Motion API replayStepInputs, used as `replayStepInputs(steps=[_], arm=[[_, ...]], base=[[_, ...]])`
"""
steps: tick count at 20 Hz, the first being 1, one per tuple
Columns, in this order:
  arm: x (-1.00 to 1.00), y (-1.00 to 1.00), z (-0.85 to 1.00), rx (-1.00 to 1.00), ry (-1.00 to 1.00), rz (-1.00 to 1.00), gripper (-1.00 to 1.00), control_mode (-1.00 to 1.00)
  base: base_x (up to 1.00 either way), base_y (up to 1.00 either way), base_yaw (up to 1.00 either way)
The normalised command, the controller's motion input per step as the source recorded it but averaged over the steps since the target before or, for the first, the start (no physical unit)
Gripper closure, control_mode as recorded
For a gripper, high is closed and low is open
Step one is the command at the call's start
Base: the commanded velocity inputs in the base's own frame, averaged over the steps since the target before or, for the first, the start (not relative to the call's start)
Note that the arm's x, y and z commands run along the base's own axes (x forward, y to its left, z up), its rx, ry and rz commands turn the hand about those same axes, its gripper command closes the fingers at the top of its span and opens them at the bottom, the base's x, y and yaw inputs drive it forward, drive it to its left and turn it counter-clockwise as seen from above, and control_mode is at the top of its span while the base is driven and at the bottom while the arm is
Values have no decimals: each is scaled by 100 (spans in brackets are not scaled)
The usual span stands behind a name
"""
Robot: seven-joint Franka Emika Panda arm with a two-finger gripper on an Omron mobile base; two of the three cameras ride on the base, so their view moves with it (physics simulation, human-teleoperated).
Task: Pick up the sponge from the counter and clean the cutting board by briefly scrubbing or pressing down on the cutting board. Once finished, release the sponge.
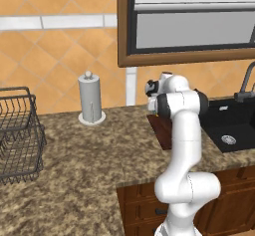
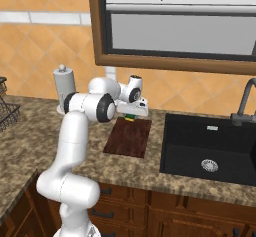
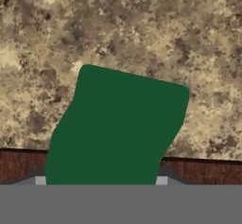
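The sponge (image 2: 131, 116), yellow with a dark green scrub layer, sits between my gripper's (image 2: 132, 114) fingers, which are shut on it. In the hand view its green face (image 3: 118, 128) covers the centre, over the speckled counter (image 3: 142, 29), with the cutting board's edge (image 3: 203, 170) as a reddish strip below. The dark reddish-brown cutting board (image 2: 129, 138) lies flat on the counter (image 2: 30, 131) left of the sink. The held sponge is at the board's far edge. I cannot tell if it touches the surface. My arm hides most of the board (image 1: 162, 128) in the left base view.
A black sink basin (image 2: 210, 151) with a dark faucet (image 2: 245, 103) lies right of the board. A paper towel holder (image 1: 90, 100) stands at the back wall. A black wire basket (image 1: 17, 135) sits at the far left. Dark drawers run under the counter.
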Motion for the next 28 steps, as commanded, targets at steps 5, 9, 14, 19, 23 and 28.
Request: replayStepInputs(steps=[5,9,14,19,23,28], arm=[[-22,-1,-2,2,11,0,100,-100],[-40,0,-14,0,2,0,100,-100],[-49,0,-4,0,0,1,100,-100],[-32,0,0,0,0,0,100,-100],[-39,0,0,0,0,0,100,-100],[-46,0,0,0,0,0,100,-100]], base=[[0,0,0],[0,0,0],[0,0,0],[0,0,0],[0,0,0],[0,0,0]])
